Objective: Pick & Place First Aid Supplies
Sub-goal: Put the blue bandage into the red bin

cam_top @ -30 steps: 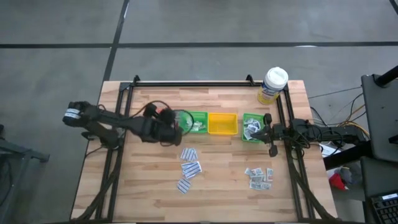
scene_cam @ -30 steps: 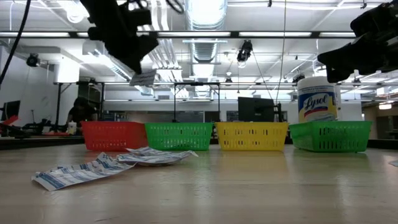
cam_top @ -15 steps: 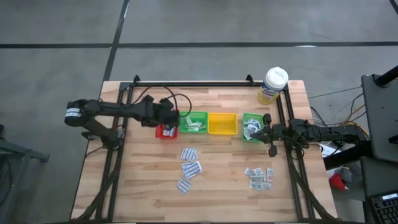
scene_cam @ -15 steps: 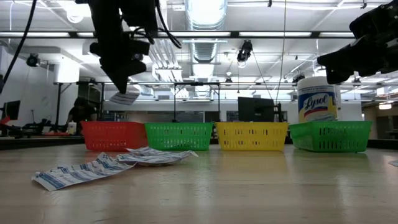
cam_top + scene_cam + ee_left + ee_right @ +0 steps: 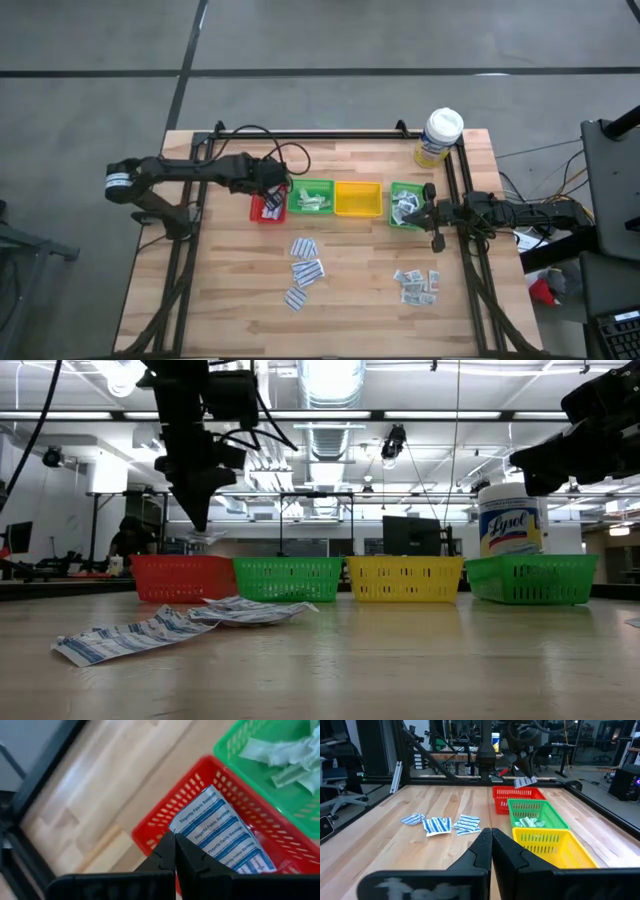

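Observation:
My left gripper (image 5: 268, 190) hangs above the red tray (image 5: 262, 212), shut on a white bandage packet with blue print (image 5: 220, 832). In the low view the packet (image 5: 203, 538) shows just above the tray's rim (image 5: 180, 560). More striped packets (image 5: 305, 270) lie flat on the table's middle, and small square packets (image 5: 417, 285) lie at the near right. Pale sachets lie in the green tray (image 5: 315, 197) beside the red one. My right gripper (image 5: 437, 215) waits shut at the table's right edge. My left gripper pinches the packet by one short end (image 5: 186, 827) between its two fingers. The fingers slant down from the table's left side. The packet sticks out past the fingertips, tilted, lifted clear over the red tray (image 5: 170, 795).
A yellow tray (image 5: 357, 198) and a second green tray (image 5: 405, 205) stand in the row to the right. A white-lidded tub (image 5: 438, 137) stands at the far right corner. Black frame rails run along the table's far, left and right sides.
My left gripper has turned with the packet. It has sunk until the packet hangs just above the red tray's rim. It has stayed shut on the packet.

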Controlling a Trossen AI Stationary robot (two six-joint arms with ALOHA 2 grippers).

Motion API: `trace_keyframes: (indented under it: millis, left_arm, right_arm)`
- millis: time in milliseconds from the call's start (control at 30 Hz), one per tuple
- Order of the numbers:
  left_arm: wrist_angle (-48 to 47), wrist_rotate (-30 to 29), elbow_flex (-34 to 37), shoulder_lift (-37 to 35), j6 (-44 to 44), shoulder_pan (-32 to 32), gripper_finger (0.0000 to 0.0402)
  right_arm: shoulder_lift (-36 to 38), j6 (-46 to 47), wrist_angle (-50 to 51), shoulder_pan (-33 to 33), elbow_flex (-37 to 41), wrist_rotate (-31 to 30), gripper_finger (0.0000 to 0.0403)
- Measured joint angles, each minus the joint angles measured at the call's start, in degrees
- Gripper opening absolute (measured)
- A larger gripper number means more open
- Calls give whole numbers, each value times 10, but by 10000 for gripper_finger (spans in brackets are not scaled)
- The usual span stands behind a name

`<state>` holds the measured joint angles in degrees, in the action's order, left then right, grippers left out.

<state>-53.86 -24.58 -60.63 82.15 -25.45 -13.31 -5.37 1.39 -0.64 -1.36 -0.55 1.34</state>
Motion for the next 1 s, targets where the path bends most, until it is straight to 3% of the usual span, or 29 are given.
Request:
trace_keyframes:
  millis: [233,1000]
  left_arm:
    - [15,64,37,0,1,-23,0]
    - [202,105,154,2,-19,-36,0]
  right_arm:
    - [0,0,0,0,0,0,8]
    - [0,0,0,0,0,0,8]
